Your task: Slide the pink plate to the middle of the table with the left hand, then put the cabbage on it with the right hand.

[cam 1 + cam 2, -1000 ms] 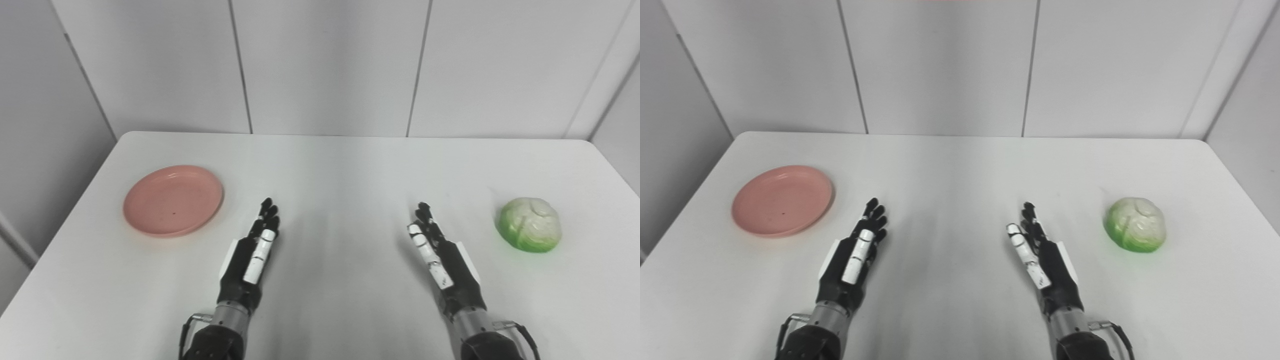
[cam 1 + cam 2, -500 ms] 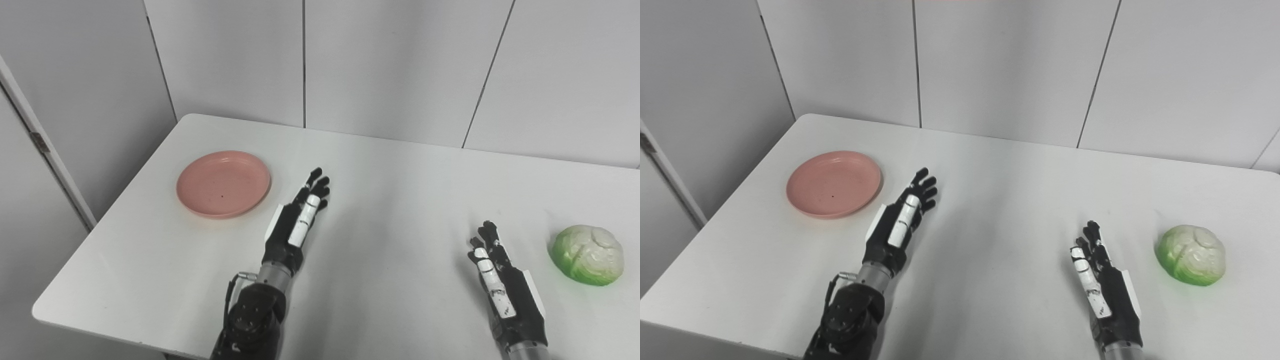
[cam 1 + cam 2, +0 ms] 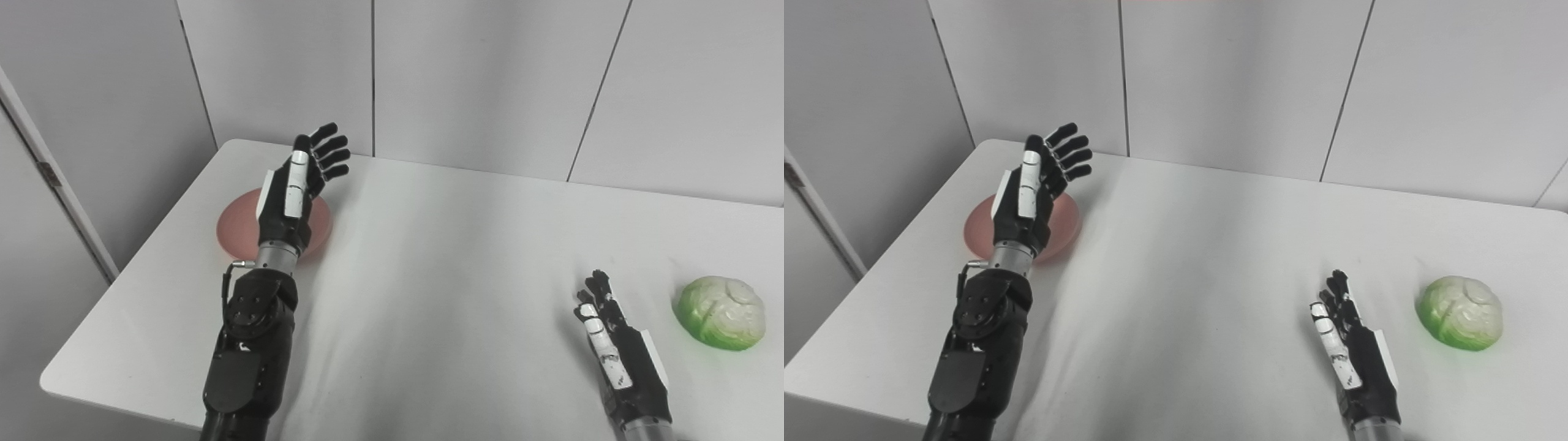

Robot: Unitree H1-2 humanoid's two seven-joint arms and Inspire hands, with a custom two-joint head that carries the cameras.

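Fingers spread, our empty left hand (image 3: 293, 193) hovered above the round pink plate (image 3: 240, 231) at the white worktop's (image 3: 441, 257) left; we judged it should press the far rim, then drag centreward.

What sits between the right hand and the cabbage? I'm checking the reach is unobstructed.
Nothing: only bare white table separates the open right hand from the cabbage. Both eye views show this stretch bare.

You are looking at a white worktop (image 3: 441, 257) carrying a pink plate (image 3: 239, 233) near its far left corner and a cabbage (image 3: 721, 312) lying at its right.
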